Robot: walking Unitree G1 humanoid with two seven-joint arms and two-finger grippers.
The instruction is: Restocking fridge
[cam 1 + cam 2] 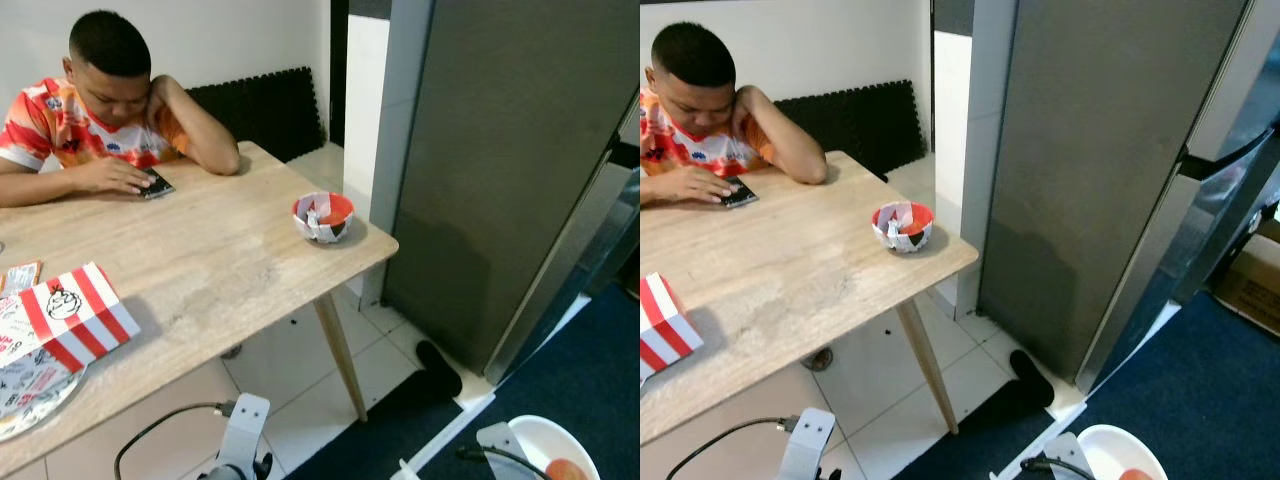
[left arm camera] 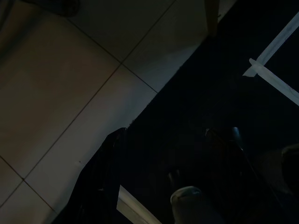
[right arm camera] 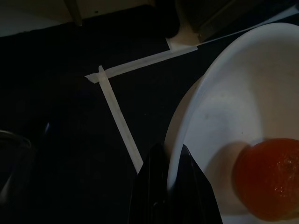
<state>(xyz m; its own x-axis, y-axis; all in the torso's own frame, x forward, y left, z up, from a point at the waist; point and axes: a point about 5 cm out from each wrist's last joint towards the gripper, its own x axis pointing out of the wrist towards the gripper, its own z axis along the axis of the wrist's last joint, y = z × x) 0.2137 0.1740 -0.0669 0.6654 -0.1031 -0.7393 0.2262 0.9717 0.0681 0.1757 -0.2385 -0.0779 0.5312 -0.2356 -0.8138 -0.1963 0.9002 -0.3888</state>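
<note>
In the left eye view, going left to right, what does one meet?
Red-and-white striped cardboard box → black phone under the person's hand → red-and-white patterned bowl near the table corner → tall dark grey fridge.

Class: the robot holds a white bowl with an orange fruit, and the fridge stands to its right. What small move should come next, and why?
Probably turn right toward the fridge, bowl level. The right gripper pinches the white bowl by its rim, the orange fruit sits loose inside, and the fridge door looks shut; the left gripper hangs idle.
</note>
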